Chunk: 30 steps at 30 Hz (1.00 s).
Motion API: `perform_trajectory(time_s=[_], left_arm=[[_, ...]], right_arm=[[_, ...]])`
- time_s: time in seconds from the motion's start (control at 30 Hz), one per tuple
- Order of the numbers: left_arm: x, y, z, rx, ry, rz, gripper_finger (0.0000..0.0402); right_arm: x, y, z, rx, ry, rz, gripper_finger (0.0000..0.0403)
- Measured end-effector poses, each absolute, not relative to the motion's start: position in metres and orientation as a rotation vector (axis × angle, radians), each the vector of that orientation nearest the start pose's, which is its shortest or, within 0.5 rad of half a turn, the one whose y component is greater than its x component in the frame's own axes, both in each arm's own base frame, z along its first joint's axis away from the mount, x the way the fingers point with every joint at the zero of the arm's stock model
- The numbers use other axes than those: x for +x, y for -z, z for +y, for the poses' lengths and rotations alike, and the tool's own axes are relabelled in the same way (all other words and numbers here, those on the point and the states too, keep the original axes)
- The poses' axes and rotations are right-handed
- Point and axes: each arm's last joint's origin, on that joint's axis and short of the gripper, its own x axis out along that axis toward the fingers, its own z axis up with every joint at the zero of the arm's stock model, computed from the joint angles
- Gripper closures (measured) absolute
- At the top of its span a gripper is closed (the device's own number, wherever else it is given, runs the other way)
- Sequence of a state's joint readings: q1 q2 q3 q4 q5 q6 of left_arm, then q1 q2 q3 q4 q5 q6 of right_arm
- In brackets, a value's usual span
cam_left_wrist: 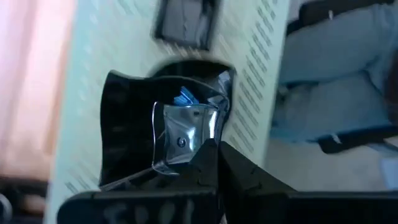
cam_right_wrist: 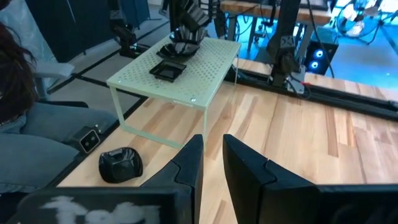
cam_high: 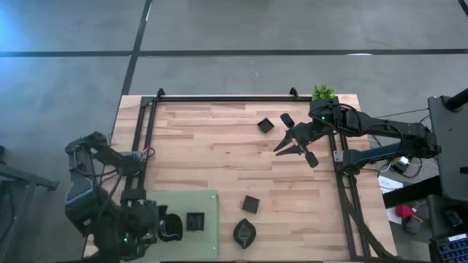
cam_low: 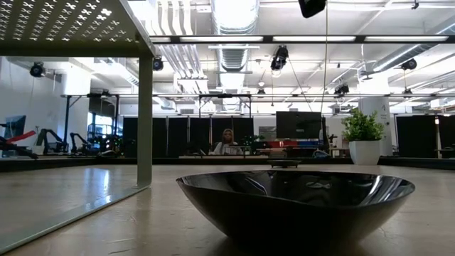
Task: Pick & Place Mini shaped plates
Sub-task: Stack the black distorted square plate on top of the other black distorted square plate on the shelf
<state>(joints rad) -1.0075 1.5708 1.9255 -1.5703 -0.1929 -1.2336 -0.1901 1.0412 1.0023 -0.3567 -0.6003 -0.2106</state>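
Observation:
Several small black mini shaped plates show. One square plate [cam_high: 195, 220] lies on the light green perforated mat [cam_high: 208, 201], a raised stand at the near left. On the wood lie a square plate [cam_high: 265, 125], another square plate [cam_high: 251, 204] and a leaf-like plate [cam_high: 244, 232]; that last one fills the low view [cam_low: 295, 203]. My left gripper [cam_high: 167, 228] is over the mat's left part, shut on a wavy-rimmed black plate [cam_left_wrist: 134, 130]. My right gripper [cam_high: 281, 148] hangs in the air at the far right. Its fingers [cam_right_wrist: 212, 155] stand a narrow gap apart with nothing between them. My left gripper pinches the wavy plate by its rim [cam_left_wrist: 208, 140] between its two fingers. The fingers come steeply from above, and the plate's glossy inner face is turned up toward the wrist. The plate sits below the fingertips over the mat. It is clear of the mat.
A small green potted plant [cam_high: 323, 93] stands at the far right corner. Black rails [cam_high: 219, 98] run along the table's far, left and right sides. The mat's metal leg [cam_low: 146, 121] stands on the wood. A seated person's grey trouser leg [cam_right_wrist: 37, 134] is by the near edge.

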Motion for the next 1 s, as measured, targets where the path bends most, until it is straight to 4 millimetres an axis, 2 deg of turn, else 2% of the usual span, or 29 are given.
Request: perform_trajectory(time_s=[0.53, 0.87, 1.0], left_arm=[[0.14, -0.408, -0.232, -0.401, -0.038, 1.314, 0.0402], [0.137, -0.383, -0.238, -0.349, -0.088, 1.415, 0.0402], [0.136, -0.379, -0.238, -0.35, -0.093, 1.447, 0.0402]], right_arm=[[0.219, -0.35, -0.025, -0.077, -0.439, 0.28, 0.0346], [0.219, -0.35, -0.025, -0.078, -0.439, 0.282, 0.0346], [0.219, -0.35, -0.025, -0.081, -0.44, 0.282, 0.0346]])
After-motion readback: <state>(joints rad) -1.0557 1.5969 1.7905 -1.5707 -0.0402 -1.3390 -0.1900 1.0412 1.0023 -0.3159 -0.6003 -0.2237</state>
